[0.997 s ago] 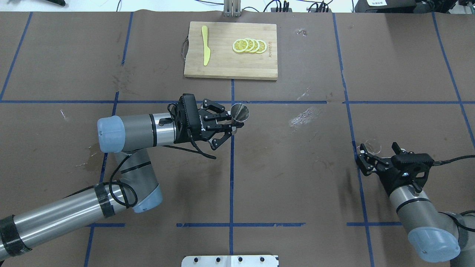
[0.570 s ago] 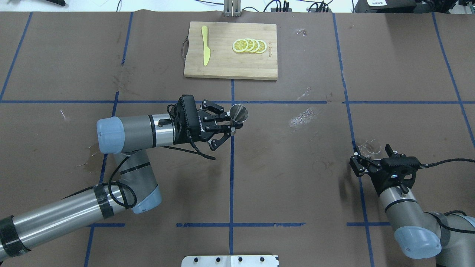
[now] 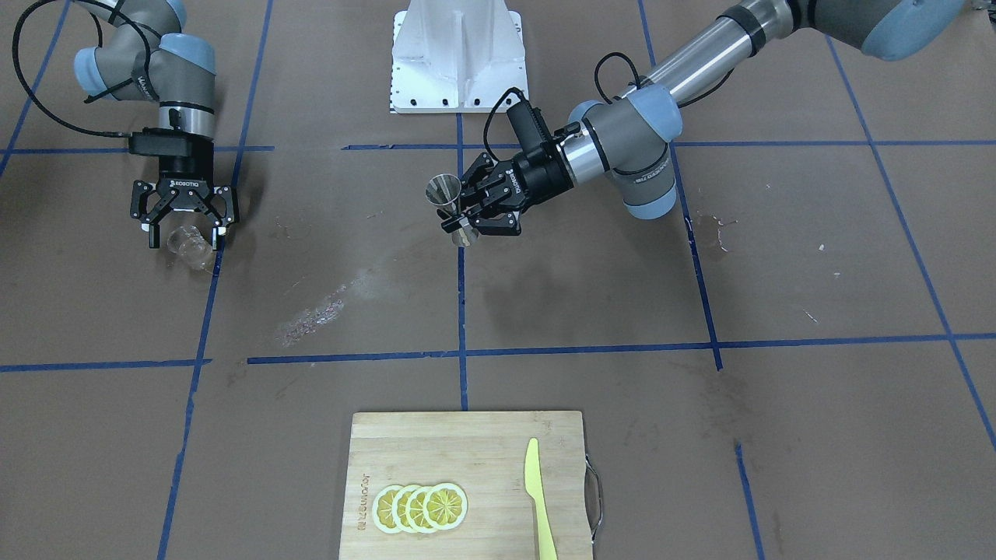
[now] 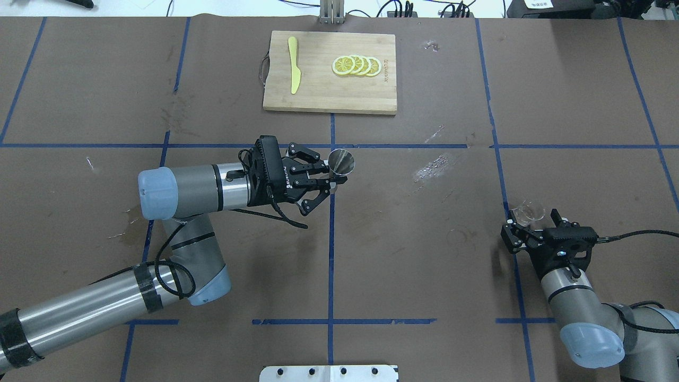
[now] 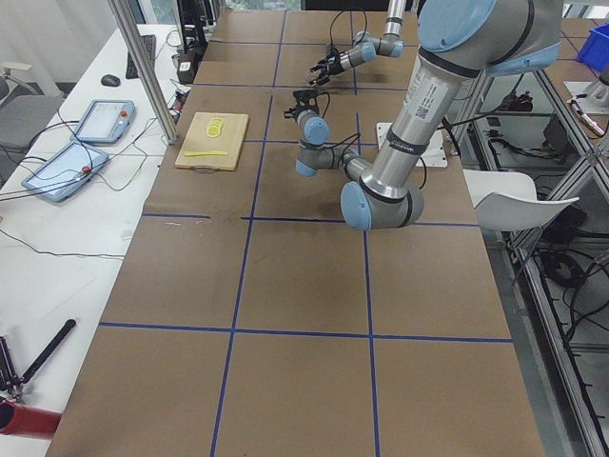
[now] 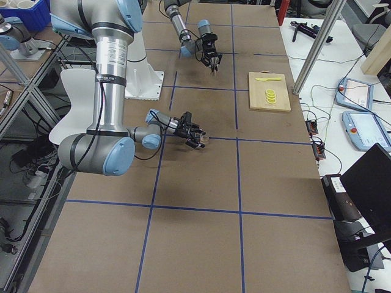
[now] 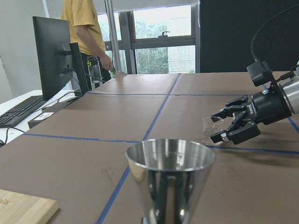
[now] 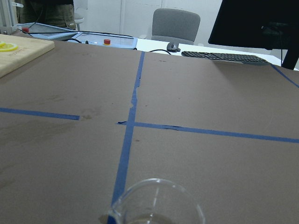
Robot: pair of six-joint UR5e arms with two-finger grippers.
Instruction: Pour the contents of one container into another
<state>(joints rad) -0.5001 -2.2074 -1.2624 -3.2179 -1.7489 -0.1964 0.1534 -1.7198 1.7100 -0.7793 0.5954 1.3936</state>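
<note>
Glass cup [image 4: 529, 212] at four o'clock, right pincer [image 4: 532, 217] gaping wide at it, left pincer [image 4: 335, 178] clamped on jigger [image 4: 342, 161], aloft at centre

I had overhead looking forward, down | front faced back | sides far, endwise | wrists near, low | overhead, front shared board [image 4: 318, 90]

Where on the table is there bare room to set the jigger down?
Bare paper lies between the jigger in the left gripper and the cup at the right gripper, and between jigger and board. It is crowded only around the cup.
</note>
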